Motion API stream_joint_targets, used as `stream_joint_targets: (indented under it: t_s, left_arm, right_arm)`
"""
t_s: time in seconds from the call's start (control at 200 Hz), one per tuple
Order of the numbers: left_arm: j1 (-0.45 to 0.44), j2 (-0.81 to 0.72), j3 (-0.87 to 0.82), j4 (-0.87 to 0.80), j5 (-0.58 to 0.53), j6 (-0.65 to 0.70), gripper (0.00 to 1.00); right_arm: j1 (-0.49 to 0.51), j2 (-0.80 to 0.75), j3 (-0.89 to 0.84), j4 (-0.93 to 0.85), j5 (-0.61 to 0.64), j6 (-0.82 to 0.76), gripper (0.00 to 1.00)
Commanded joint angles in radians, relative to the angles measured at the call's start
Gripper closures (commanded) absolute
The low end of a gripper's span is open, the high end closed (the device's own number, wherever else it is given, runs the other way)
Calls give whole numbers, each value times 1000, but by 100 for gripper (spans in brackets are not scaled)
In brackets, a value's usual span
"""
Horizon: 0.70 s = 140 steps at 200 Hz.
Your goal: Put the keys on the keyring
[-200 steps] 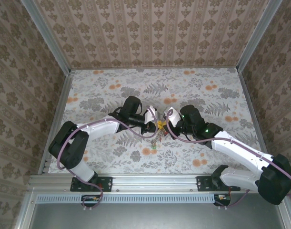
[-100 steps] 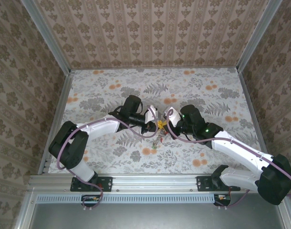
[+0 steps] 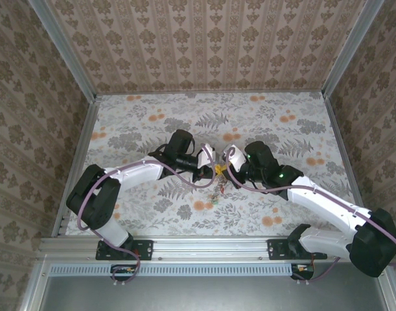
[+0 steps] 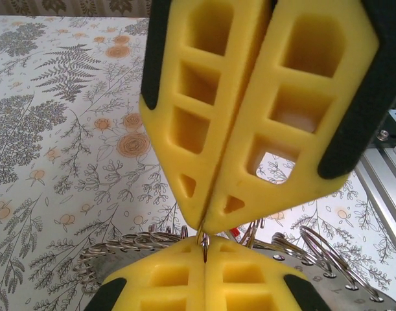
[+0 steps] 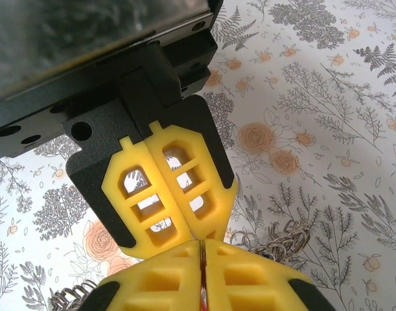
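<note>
My two grippers meet tip to tip above the middle of the table. In the left wrist view my left gripper [image 4: 204, 249] is shut on a thin wire loop of the keyring [image 4: 123, 249]. The keyring's grey band and fringe of small silvery rings spread behind its fingers. My right gripper [image 4: 204, 223] comes down from above, at the same spot. In the right wrist view my right gripper [image 5: 202, 259] is slightly open around a thin red-edged key [image 5: 202, 288], facing the left gripper [image 5: 188, 227]. From above, the keyring [image 3: 215, 189] and small coloured keys dangle under both grippers.
The floral tablecloth [image 3: 282, 129] is bare around the arms. Patterned walls [image 3: 210, 45] close in the back and both sides. A metal rail [image 3: 210, 246] runs along the near edge.
Both grippers stay pressed tip to tip. The dangling bunch of keys under them has shifted a little to the right.
</note>
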Motion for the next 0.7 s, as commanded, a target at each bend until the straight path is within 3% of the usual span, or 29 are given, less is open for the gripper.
stream_joint_targets:
  t_s: [0.0, 0.2, 0.35, 0.695]
  left_arm:
    - [-1, -11, 13, 30, 13, 23, 100]
    - [0, -10, 13, 33, 13, 23, 100]
    - [1, -12, 9, 33, 8, 21, 100]
    - [10, -21, -96, 199, -66, -72, 100]
  right_arm:
    - [-3, 15, 26, -47, 9, -10, 88]
    - [-3, 24, 35, -53, 13, -17, 88]
    - [-3, 25, 38, -59, 32, -22, 100]
    - [-36, -19, -11, -38, 118, 86, 100]
